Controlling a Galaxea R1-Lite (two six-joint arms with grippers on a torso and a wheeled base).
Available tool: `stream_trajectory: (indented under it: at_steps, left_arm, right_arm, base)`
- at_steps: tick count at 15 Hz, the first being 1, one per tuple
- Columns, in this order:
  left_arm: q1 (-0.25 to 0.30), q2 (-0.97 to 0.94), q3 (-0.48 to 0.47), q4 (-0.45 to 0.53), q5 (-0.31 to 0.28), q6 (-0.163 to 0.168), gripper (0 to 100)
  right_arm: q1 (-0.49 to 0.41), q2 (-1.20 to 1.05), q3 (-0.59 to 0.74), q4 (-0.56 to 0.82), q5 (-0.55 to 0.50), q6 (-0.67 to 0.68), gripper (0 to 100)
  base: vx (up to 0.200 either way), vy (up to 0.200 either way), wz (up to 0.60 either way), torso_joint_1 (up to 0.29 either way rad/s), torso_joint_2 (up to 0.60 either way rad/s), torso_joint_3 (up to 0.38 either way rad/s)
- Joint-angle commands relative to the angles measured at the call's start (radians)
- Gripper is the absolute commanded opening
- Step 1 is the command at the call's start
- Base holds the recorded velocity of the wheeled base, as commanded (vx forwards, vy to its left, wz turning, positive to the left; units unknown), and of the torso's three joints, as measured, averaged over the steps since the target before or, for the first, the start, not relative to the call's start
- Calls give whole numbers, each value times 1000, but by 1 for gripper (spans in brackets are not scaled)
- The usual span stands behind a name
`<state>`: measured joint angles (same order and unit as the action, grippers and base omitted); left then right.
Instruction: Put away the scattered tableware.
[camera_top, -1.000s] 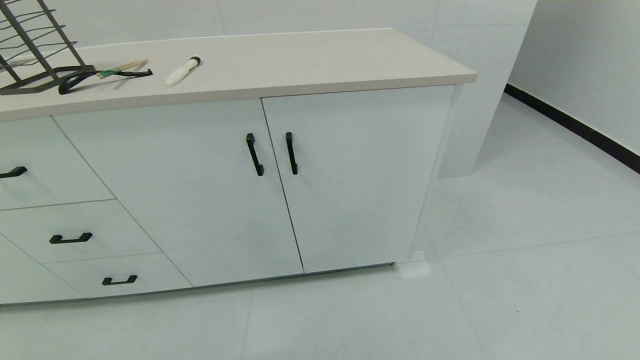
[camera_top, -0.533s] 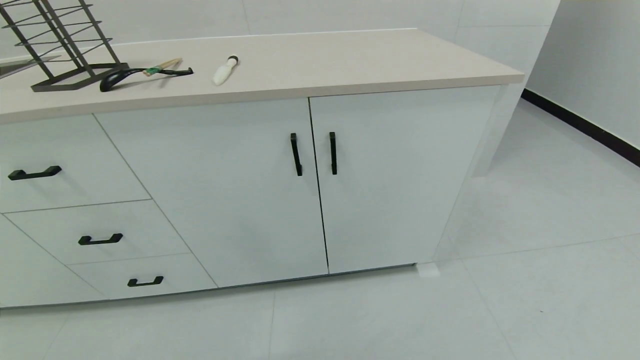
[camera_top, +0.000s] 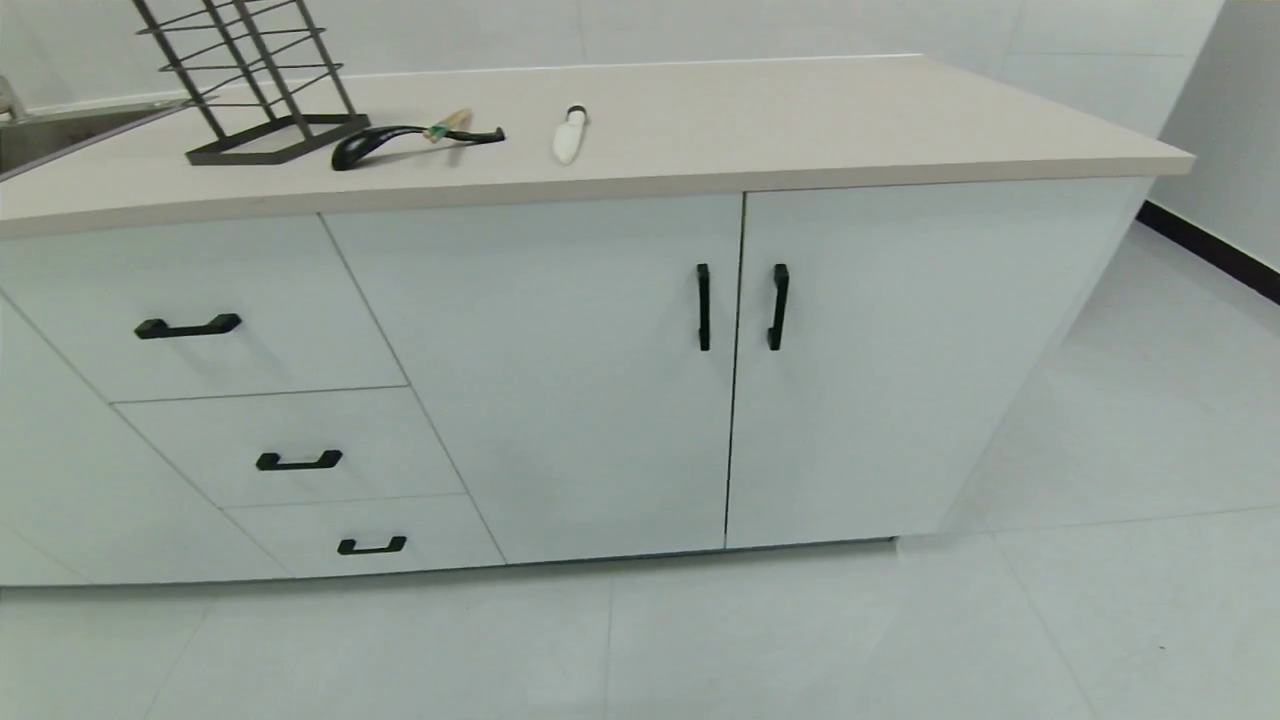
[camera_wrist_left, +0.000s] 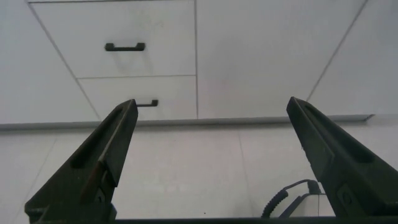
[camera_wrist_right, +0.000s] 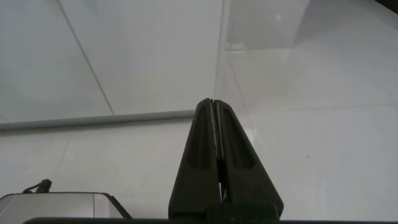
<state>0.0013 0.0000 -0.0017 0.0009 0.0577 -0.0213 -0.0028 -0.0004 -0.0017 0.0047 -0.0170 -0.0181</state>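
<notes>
Sink (camera_top: 62, 128) and rack (camera_top: 245, 156) top past the edge

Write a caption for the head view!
Black spoon, wooden stick and white black-tipped utensil lie beside black wire rack on beige countertop.

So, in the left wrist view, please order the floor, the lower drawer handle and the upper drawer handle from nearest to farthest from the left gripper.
From the left gripper:
1. Floor, below and ahead of it.
2. Lower drawer handle, just above the floor line.
3. Upper drawer handle, one drawer higher.
</notes>
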Motion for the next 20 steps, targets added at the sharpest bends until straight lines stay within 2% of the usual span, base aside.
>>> stream_trajectory:
  at_steps: [1,3,6,11,20]
  left_arm:
    - [0,0,0,1,1,0,100]
    - [0,0,0,-1,1,0,100]
    - [0,0,0,-1,4,-6,100]
    - [0,0,2,-1,5,-8,100]
    - [0,0,2,-2,8,-14,100]
  right_arm:
    - [0,2,0,0,0,1,0]
    - [0,2,0,0,0,1,0]
    - [0,2,0,0,0,1,0]
    - [0,0,0,-2,0,3,0]
    - [0,2,0,-2,0,4,0]
  base:
    - [0,0,0,0,0,0]
    - [0,0,0,0,0,0]
    - [200,0,0,2,4,6]
    - [200,200,0,2,-1,3]
    - [0,200,0,1,3,1]
